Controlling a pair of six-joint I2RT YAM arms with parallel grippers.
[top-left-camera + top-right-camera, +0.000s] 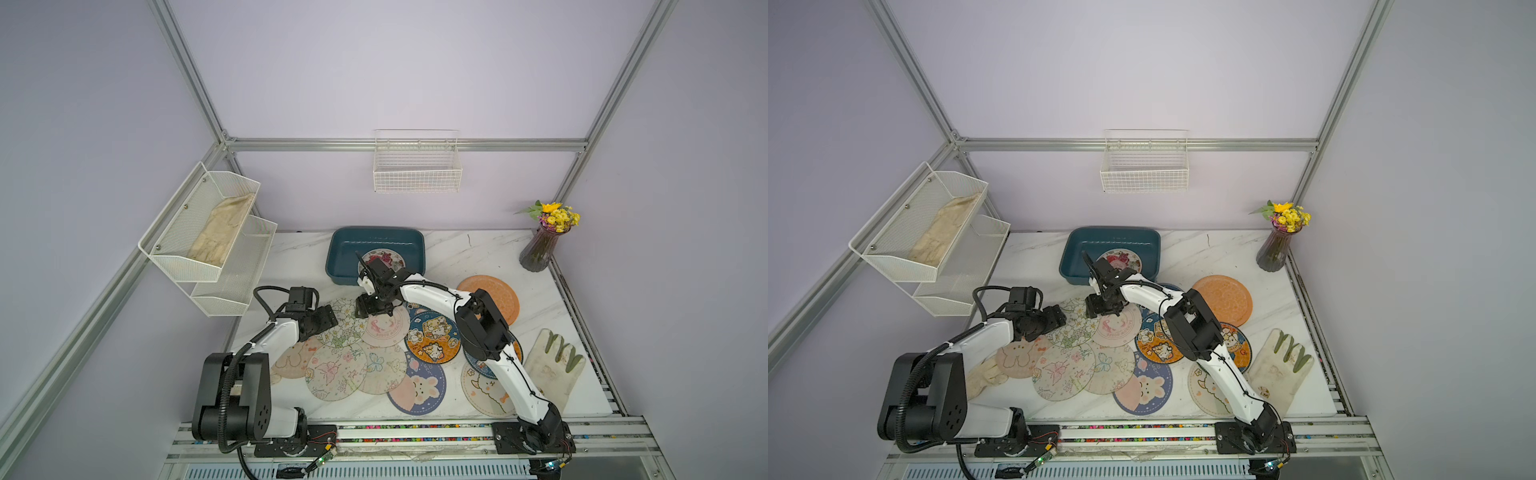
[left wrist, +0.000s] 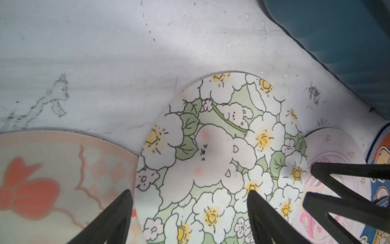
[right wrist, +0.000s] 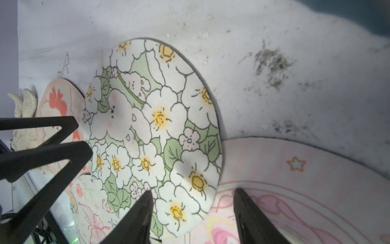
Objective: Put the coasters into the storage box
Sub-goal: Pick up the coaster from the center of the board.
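- The marble tabletop (image 1: 478,257) carries the whole job: the box stands at the back, and loose, overlapping coasters (image 1: 336,372) are spread in front of it.
- The teal storage box (image 1: 345,249) holds one rose-printed coaster (image 1: 392,257). The others lie outside it, so the task looks barely begun.
- The white-flower bunny coaster (image 2: 211,147) lies flat near the box, its edge overlapping the pink coaster (image 3: 295,179). It seems to be the next pick.
- The left gripper (image 2: 189,191) hangs low over that coaster, jaws spread wide and empty.
- The right gripper (image 3: 193,190) is also empty, with a narrower gap. It straddles the flower coaster's rim where the rim crosses the pink one.
- The next move probably calls for catching that thin rim, then lifting without dragging its neighbours.
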